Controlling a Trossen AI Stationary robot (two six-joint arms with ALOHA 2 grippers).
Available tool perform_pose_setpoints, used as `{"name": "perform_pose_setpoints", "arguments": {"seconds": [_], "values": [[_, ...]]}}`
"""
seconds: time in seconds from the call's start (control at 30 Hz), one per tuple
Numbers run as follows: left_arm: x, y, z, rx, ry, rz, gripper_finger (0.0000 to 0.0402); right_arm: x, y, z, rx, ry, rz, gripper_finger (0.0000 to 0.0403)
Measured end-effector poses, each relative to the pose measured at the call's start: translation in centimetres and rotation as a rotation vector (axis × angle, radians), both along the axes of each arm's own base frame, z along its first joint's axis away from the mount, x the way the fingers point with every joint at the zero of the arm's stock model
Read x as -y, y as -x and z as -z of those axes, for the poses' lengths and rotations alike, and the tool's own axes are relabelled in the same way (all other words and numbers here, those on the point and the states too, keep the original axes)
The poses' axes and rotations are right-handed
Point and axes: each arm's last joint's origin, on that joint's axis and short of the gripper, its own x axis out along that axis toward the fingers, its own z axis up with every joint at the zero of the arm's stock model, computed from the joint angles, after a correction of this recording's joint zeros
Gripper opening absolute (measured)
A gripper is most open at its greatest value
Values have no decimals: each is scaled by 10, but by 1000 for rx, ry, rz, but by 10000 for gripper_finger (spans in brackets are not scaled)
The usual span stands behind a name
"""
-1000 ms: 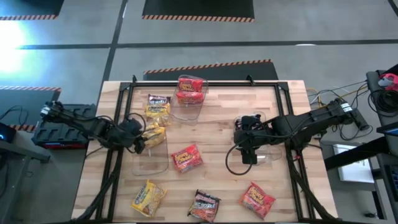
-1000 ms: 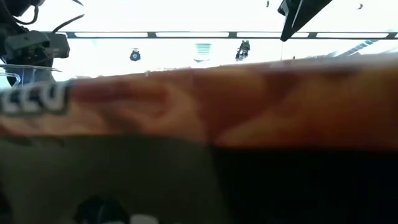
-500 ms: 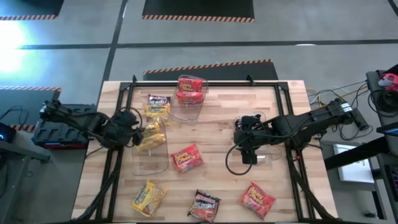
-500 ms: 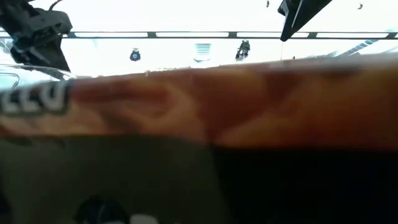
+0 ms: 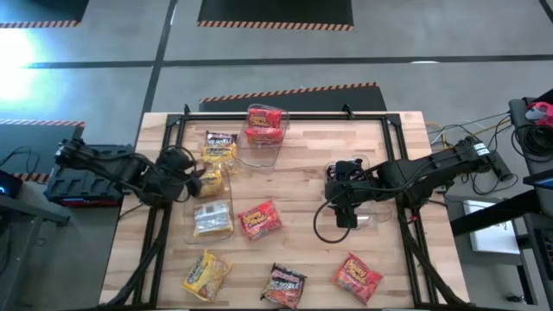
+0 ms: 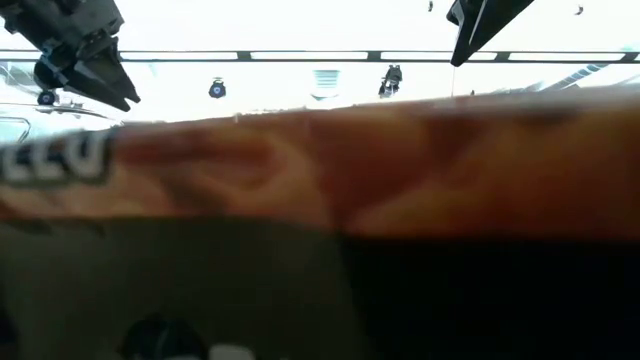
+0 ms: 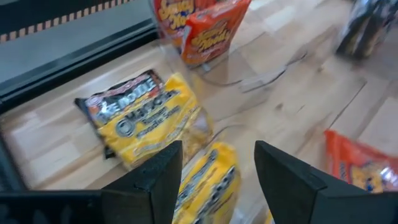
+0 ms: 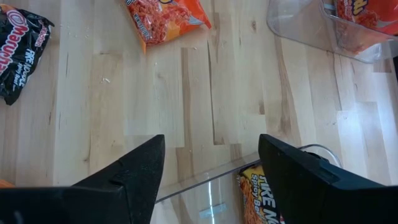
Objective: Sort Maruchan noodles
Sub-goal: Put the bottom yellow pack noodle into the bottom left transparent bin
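Near table edge, high view: yellow packet [image 5: 206, 275], dark packet [image 5: 284, 284] and red packet [image 5: 358, 276] lie in a row on the bare wooden table [image 5: 302, 186], well apart from one another; low view is partly blocked by a blurred red-brown surface close to the lens, both grippers and the ceiling showing above it.

Mid-table: another red packet [image 5: 259, 219] lies flat, just beside a clear bin [image 5: 210, 226] on the left side; inside that bin a pale packet [image 5: 212, 218] lies flat, with a yellow one [image 5: 210, 183] at the bin's far end.

Left gripper [image 5: 196, 180] sits over the far end of this bin; fingers apart, nothing between them; left wrist view shows the two dark fingers [image 7: 155, 180] spread above a yellow packet, holding nothing.

Right gripper [image 5: 345, 215] hovers over a second clear bin [image 5: 370, 210] on the right side; fingers spread wide, empty; right wrist view shows the bin rim and a yellow-orange packet inside it [image 8: 258, 199].

Farther back: a dark-and-yellow packet pair [image 5: 219, 145] rests on the table left of a third clear bin [image 5: 262, 154]; two red packets [image 5: 264, 123] sit in that bin's far end.
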Motion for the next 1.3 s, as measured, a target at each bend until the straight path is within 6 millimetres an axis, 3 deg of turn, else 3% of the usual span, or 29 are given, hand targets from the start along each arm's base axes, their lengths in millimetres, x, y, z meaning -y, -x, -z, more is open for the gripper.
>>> {"name": "perform_pose_setpoints", "arguments": {"seconds": [0.47,0.7,0.9,1.07,1.3], "values": [[7,-20,6,83,14,-9,180,0,0,0,0,0,0,245],[20,-43,8,128,179,106,180,0,0,0,0,0,0,252],[40,-74,4,217,277,309,180,0,0,0,0,0,0,246],[61,-88,4,189,337,338,180,0,0,0,0,0,0,246],[116,-112,-12,170,375,425,180,0,0,0,0,0,0,251]]}}
